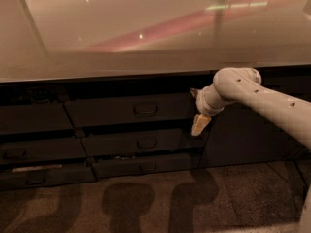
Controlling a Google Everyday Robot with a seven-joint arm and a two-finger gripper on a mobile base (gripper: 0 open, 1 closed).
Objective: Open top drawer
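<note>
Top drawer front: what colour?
Top drawer is dark grey, camera view; gripper sits at its right edge.

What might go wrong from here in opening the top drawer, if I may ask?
The gripper sits at the right edge of the top drawer, away from its pull handle; a pull from here may slip off. It also reaches down toward the middle drawer, so it might catch that one instead.

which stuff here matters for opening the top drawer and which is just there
Job: top drawer, its pull handle, gripper beside the drawer's right end.
Just there: middle drawer, bottom drawer, left drawer stack, countertop.
</note>
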